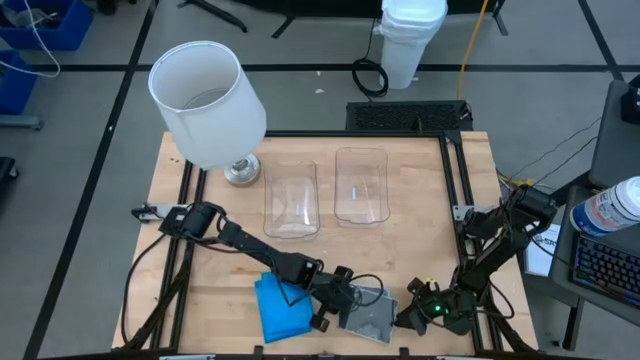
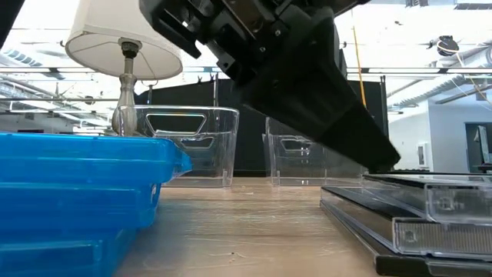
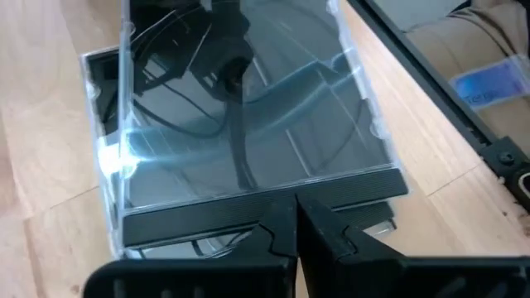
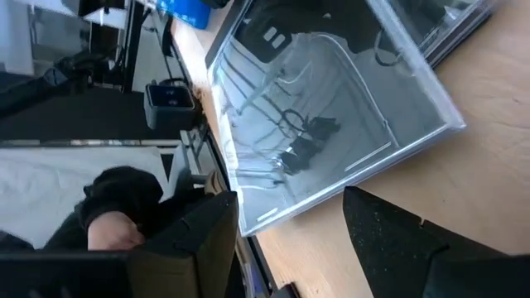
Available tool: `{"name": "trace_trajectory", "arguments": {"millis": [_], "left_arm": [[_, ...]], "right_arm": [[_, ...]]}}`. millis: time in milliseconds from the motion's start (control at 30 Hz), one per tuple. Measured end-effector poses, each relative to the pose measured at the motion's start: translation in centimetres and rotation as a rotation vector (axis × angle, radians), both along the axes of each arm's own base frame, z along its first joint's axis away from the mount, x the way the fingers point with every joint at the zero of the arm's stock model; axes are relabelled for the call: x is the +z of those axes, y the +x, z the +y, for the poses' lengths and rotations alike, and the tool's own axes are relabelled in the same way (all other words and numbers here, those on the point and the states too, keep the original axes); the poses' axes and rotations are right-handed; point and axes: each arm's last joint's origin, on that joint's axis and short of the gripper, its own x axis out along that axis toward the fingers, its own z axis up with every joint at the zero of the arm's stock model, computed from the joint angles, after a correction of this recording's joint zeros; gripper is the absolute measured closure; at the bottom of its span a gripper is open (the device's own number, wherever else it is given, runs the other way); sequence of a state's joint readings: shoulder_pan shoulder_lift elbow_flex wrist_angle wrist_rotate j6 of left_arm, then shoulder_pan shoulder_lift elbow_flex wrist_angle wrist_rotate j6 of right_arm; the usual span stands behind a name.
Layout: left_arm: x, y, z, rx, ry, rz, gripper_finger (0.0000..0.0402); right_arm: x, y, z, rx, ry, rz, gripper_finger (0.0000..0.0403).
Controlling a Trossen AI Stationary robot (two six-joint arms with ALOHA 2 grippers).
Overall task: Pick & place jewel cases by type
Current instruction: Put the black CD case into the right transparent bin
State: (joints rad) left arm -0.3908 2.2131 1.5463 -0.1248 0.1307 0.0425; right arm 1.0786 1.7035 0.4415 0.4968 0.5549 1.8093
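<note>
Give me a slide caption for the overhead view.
Left gripper reaches the grey jewel cases beside the blue stack; two tubs wait.

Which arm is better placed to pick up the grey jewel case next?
Left. The left gripper is at the left edge of the grey jewel cases, its closed fingers at the top case's edge. The right gripper waits open beside the stack.

A white-shaded lamp (image 1: 207,103) on a round metal base stood at the far left of the wooden table (image 1: 420,210). Beside it sat two clear plastic tubs (image 1: 291,200), side by side near the middle. Beyond the table, on the floor, were a white bin (image 1: 411,38), a coiled black cable (image 1: 369,77) and blue crates (image 1: 45,22).
</note>
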Motion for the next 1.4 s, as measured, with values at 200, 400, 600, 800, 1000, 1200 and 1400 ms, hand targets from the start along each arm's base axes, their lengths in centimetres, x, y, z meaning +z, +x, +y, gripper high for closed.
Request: {"name": "trace_trajectory", "arguments": {"millis": [200,400,600,800,1000,1200,1400], "left_arm": [[0.1,0.1,0.0,-0.001,-0.003,-0.01,0.0392],[0.2,0.1,-0.1,-0.005,-0.004,-0.023,0.0393],[0.2,0.2,-0.1,-0.019,0.007,-0.034,0.0397],[0.2,0.2,-0.1,-0.019,0.005,-0.039,0.0397],[0.1,0.4,-0.2,-0.019,-0.003,-0.059,0.0393],[-1.1,0.7,-0.4,-0.023,-0.009,-0.066,0.0393],[-1.7,1.0,-0.5,-0.042,-0.034,-0.077,0.0397]], "right_arm": [[-0.3,-0.6,0.0,-0.044,0.034,0.055,0.0195],[-0.4,-0.7,0.0,-0.025,0.073,0.122,0.0195],[-0.4,0.6,-0.4,-0.07,-0.017,0.166,0.0195],[-0.5,1.2,-0.3,-0.087,-0.078,0.163,0.0195],[-0.4,1.5,-0.8,-0.169,-0.144,0.077,0.0195],[-0.4,1.7,-1.0,-0.175,-0.15,0.08,0.0195],[-0.4,1.7,-1.0,-0.178,-0.158,0.078,0.0195]]}}
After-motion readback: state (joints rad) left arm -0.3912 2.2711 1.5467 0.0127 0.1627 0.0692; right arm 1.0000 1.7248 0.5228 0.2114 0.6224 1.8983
